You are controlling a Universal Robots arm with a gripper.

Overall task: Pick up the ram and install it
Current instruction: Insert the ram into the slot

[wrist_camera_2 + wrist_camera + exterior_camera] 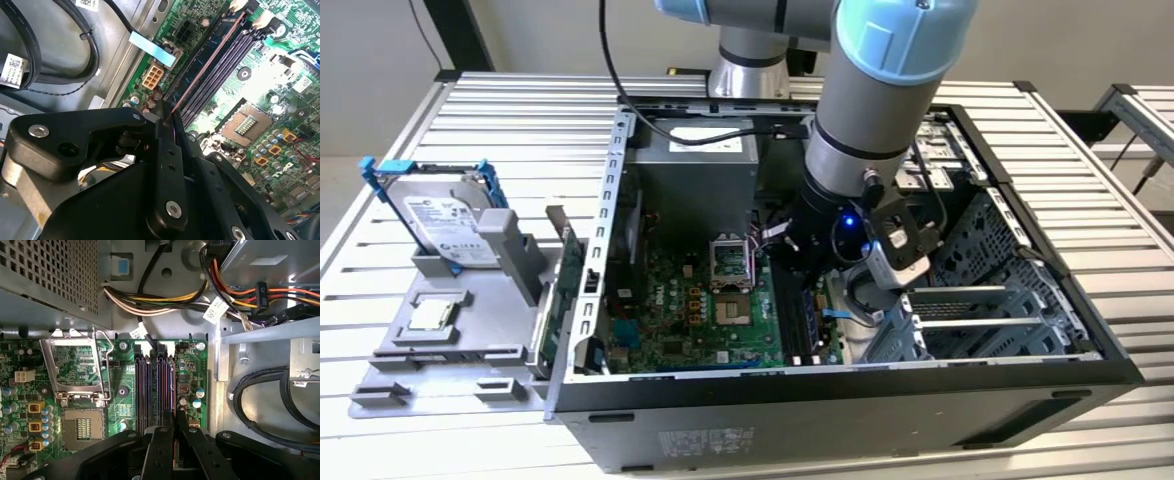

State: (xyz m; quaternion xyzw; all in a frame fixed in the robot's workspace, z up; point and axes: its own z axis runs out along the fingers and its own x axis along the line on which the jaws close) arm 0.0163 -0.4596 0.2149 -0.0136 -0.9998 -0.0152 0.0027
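— So how far along was it when you looked?

— Well along, I'd judge. The gripper (167, 117) was down inside the computer case (854, 420), its matte black fingers (159, 440) pinched on the ram (207, 62), a thin dark stick seen edge-on with a reddish line along its top. It stood upright over the memory slots (155, 385), at the outermost slot toward the case's drive-bay side. Picking up looked done; whether it was fully pressed home, I couldn't tell.

— And the rest of the board?

— Glossy green motherboard (707, 320), dotted with little round capacitors. Beyond the long dark ribbed slots sat the square processor socket (80, 422) with its bright metal frame flipped open. Farther back, bundled coloured cables (160, 302) ran over grey sheet metal.

— Outside the case?

— On the slatted metal table (400, 160), toward its far corner on the exterior view's left, a silver hard drive (440, 220) in a blue bracket leaned in a grey holder.
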